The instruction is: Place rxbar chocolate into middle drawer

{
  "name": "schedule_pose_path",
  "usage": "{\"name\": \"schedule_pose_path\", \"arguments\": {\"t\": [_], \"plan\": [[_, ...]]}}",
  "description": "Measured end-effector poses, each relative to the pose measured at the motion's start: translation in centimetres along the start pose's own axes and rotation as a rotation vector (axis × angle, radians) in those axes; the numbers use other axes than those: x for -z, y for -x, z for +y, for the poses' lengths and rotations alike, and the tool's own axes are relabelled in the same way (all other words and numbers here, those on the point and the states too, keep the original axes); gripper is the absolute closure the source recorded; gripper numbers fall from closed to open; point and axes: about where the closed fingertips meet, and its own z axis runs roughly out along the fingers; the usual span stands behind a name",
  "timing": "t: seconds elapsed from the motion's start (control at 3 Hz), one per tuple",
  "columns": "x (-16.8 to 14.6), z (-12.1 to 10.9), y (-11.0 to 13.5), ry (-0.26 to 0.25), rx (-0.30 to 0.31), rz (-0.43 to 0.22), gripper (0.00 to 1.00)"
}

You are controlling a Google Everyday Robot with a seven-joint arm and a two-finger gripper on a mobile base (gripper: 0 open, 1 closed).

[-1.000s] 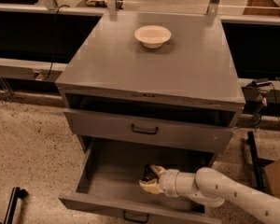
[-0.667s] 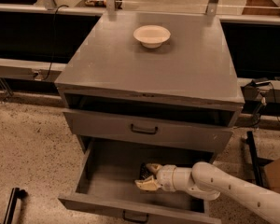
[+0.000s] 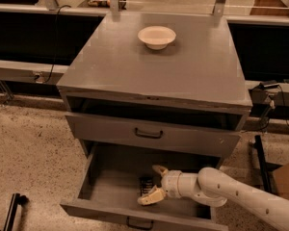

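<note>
The rxbar chocolate (image 3: 144, 185) is lying flat on the floor of the middle drawer (image 3: 108, 189), towards the middle and a little nearer the front wall than the back, its dark wrapper showing against the grey. The end effector (image 3: 150, 184) is sitting low inside the same drawer, just to the right of the bar, with its two pale fingers (image 3: 153, 197) spread wide apart; one is pointing back into the drawer, the other forward, and the bar is lying about between their tips. It is gripping nothing that I can make out, though whether a fingertip is brushing the wrapper is too close to call.

The step in hand looks to be the release and the way out. Doing it well is mostly a matter of keeping the fingers spread as they are, so neither pad is dragging the wrapper along, and lifting a little before drawing back to the right, where the white arm (image 3: 231, 196) is reaching in over the drawer's side. The upper drawer (image 3: 106, 128) is overhanging the back of the opening, so a steep rise there is risking a knock under its face. The white bowl (image 3: 156, 36) on the worktop (image 3: 135, 73) is well apart and not in play
</note>
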Motion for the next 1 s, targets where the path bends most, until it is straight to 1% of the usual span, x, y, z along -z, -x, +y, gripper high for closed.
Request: {"name": "schedule_pose_path", "arguments": {"t": [0.33, 0.67, 1.0], "plan": [[0.7, 1.2, 0.7, 0.033, 0.000, -0.007, 0.00], [1.8, 2.9, 1.2, 0.066, 0.004, 0.036, 0.00], [2.0, 3.0, 1.5, 0.065, 0.010, 0.041, 0.00]]}}
